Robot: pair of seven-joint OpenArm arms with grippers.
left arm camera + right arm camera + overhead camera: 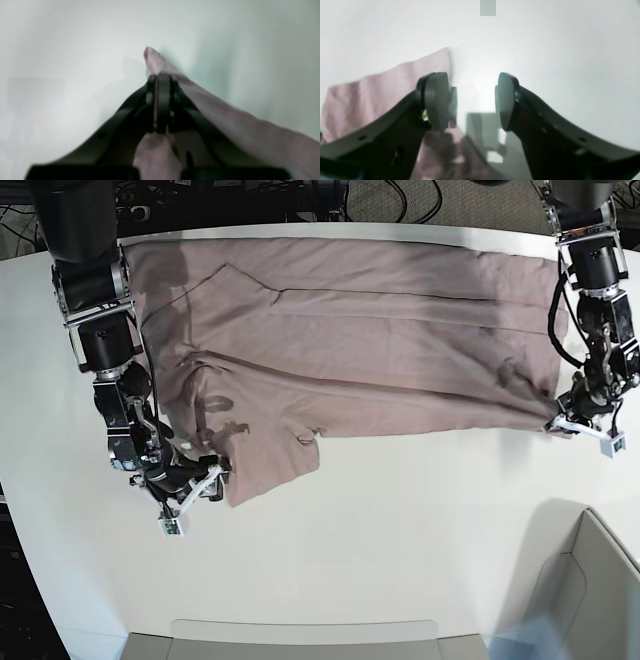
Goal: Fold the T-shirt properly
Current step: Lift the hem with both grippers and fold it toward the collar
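Observation:
The dusty-pink T-shirt lies spread and wrinkled across the far half of the white table. My left gripper, on the base view's right, is shut on the shirt's near right corner. In the left wrist view the gripper is closed, with pink cloth poking out past the tips. My right gripper, on the base view's left, is open beside the shirt's near left corner. In the right wrist view it is open, and the shirt lies under and beside the left finger, with bare table between the jaws.
A light-coloured bin stands at the near right corner. A flat tray sits at the near edge. Cables run behind the table's far edge.

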